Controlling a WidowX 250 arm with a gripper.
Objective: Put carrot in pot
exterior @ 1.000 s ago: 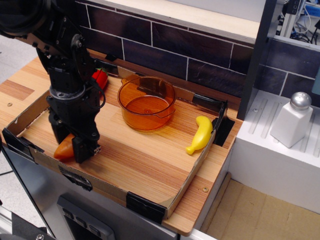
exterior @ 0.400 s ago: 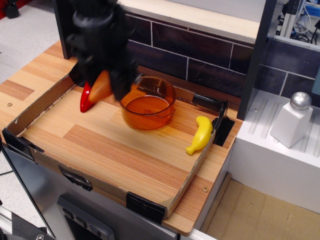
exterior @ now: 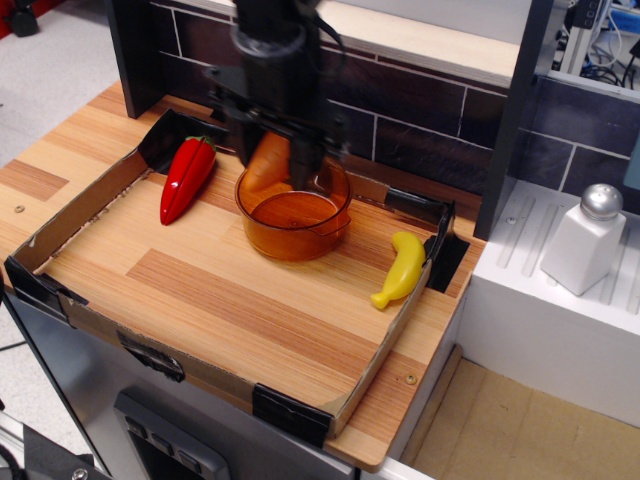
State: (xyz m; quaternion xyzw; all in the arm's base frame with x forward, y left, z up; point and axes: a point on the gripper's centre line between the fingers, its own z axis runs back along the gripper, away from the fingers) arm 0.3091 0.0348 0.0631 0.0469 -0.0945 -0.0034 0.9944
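Note:
The amber translucent pot (exterior: 294,222) stands at the back middle of the wooden tray. My black gripper (exterior: 278,160) hangs over the pot's back rim, shut on the orange carrot (exterior: 268,165). The carrot is held upright between the fingers, its lower end around the pot's rim; I cannot tell if it touches or reaches inside.
A glossy red pepper (exterior: 186,180) lies at the tray's back left. A yellow banana (exterior: 401,268) lies at the right by the cardboard wall (exterior: 380,350). A dark tiled wall stands behind. A white shaker (exterior: 585,238) stands on the white ledge at right.
The gripper lifted the carrot from the tray's front left, carried it back and right past the red pepper, and now holds it at the pot.

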